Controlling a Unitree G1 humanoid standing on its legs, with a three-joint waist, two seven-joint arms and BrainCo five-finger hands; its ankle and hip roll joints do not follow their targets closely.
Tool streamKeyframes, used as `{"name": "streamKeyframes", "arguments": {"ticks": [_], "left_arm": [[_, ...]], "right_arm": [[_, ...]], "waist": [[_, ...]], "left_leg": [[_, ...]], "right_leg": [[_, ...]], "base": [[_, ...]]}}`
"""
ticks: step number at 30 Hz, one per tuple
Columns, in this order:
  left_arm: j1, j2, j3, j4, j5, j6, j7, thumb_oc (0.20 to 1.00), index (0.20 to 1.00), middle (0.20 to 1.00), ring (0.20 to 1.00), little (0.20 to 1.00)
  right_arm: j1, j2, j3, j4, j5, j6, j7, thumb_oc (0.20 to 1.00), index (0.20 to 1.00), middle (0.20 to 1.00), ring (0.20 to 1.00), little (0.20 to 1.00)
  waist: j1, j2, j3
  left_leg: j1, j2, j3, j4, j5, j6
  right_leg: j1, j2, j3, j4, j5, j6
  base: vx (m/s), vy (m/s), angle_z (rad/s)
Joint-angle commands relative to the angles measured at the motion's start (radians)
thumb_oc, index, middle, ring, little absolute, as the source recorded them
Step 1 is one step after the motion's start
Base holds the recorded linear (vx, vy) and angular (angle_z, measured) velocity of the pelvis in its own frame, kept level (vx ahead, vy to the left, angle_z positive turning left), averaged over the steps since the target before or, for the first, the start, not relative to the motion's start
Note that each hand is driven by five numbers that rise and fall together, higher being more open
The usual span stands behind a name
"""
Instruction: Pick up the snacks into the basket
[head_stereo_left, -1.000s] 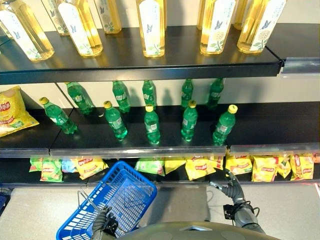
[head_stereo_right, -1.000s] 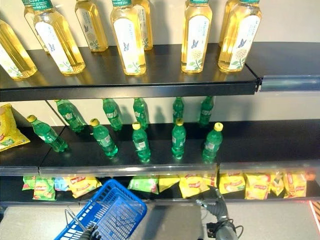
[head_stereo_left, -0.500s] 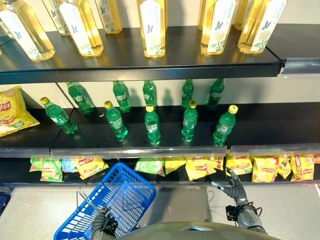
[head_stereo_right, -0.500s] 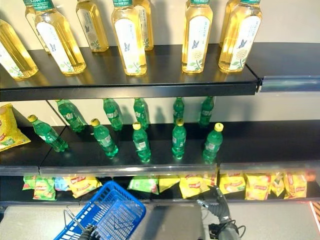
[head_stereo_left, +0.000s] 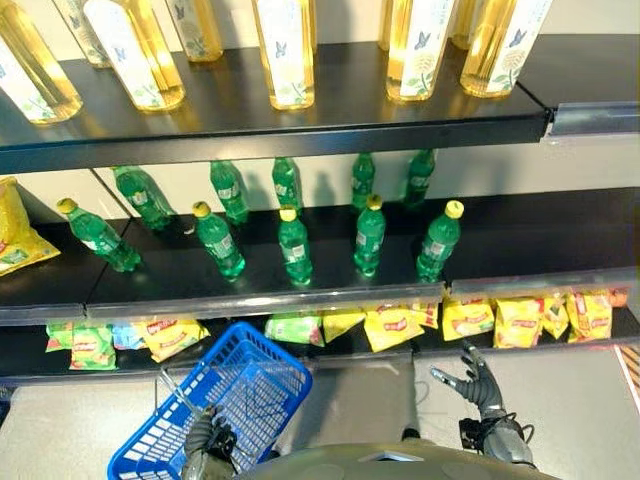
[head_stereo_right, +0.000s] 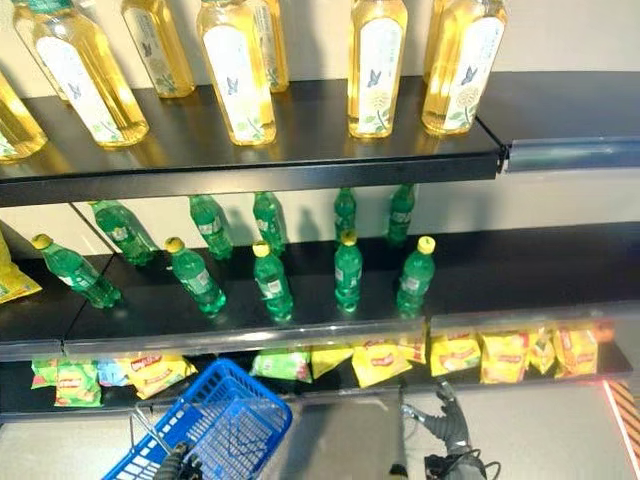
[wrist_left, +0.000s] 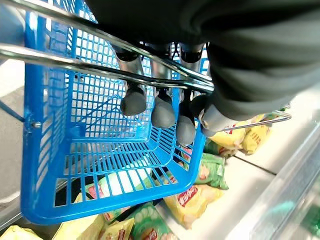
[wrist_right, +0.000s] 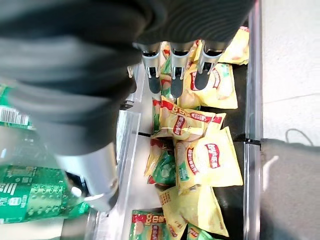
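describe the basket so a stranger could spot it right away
Start at the shelf unit: tall yellow bottles on top, green bottles below, snack bags on the lowest shelf. In front of that shelf hangs the blue plastic basket, its wire handle held by the left robot hand; nothing else there is blue mesh.

The left hand (head_stereo_left: 208, 440) sits low at the near left, its fingers (wrist_left: 162, 112) curled around the metal handle (wrist_left: 75, 62), dark tips hooked under the wire and the ribbed cover above them. The right hand (head_stereo_left: 478, 377) is raised at the near right, palm forward, its fingers (wrist_right: 172, 75) straight and relaxed, thumb spread apart to the left, holding nothing.
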Motion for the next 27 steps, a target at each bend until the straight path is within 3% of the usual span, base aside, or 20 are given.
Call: {"name": "streamKeyframes", "arguments": {"ticks": [1, 8, 12, 18, 27], "left_arm": [[-0.045, 0.066, 0.035, -0.088, -0.021, -0.102, -0.01, 0.2, 0.2, 0.2, 0.2, 0.2], [-0.06, 0.066, 0.034, -0.118, -0.052, -0.093, 0.005, 0.2, 0.2, 0.2, 0.2, 0.2], [-0.064, 0.063, 0.033, -0.118, -0.056, -0.087, 0.011, 0.2, 0.2, 0.2, 0.2, 0.2], [-0.066, 0.057, 0.036, -0.122, -0.064, -0.093, 0.021, 0.2, 0.2, 0.2, 0.2, 0.2], [-0.06, 0.051, 0.034, -0.125, -0.07, -0.103, 0.024, 0.2, 0.2, 0.2, 0.2, 0.2]], "right_arm": [[-0.04, -0.01, -0.015, -0.101, 0.04, -0.073, -0.006, 1.0, 1.0, 1.0, 1.0, 1.0], [-0.061, -0.02, -0.015, -0.135, 0.039, -0.073, -0.015, 1.0, 1.0, 1.0, 1.0, 1.0], [-0.077, -0.025, -0.024, -0.155, 0.038, -0.074, -0.031, 1.0, 1.0, 1.0, 1.0, 1.0], [-0.082, -0.039, -0.043, -0.269, 0.032, -0.106, -0.051, 1.0, 1.0, 1.0, 1.0, 1.0], [-0.041, -0.039, -0.13, -0.477, 0.074, -0.17, -0.08, 1.0, 1.0, 1.0, 1.0, 1.0]], "waist": [[-0.017, -0.024, 0.063], [-0.019, -0.01, 0.105], [-0.017, -0.003, 0.112], [-0.018, -0.002, 0.12], [-0.026, -0.005, 0.109]], "left_leg": [[-0.12, 0.03, -0.015, 0.273, -0.135, 0.039], [-0.314, 0.103, -0.036, 0.554, -0.237, 0.04], [-0.379, 0.123, -0.042, 0.639, -0.267, 0.044], [-0.429, 0.142, -0.043, 0.714, -0.294, 0.045], [-0.406, 0.146, -0.032, 0.7, -0.301, 0.045]], "right_leg": [[-0.051, -0.015, -0.033, 0.22, -0.097, -0.02], [-0.239, -0.039, -0.015, 0.498, -0.216, -0.056], [-0.314, -0.046, -0.005, 0.583, -0.252, -0.066], [-0.377, -0.053, 0.008, 0.655, -0.284, -0.068], [-0.369, -0.056, 0.012, 0.653, -0.293, -0.063]], "base": [[-0.12, -0.036, 0.03], [-0.12, -0.039, 0.07], [-0.06, -0.013, -0.03], [-0.01, 0.0, -0.01], [0.03, 0.003, -0.01]]}}
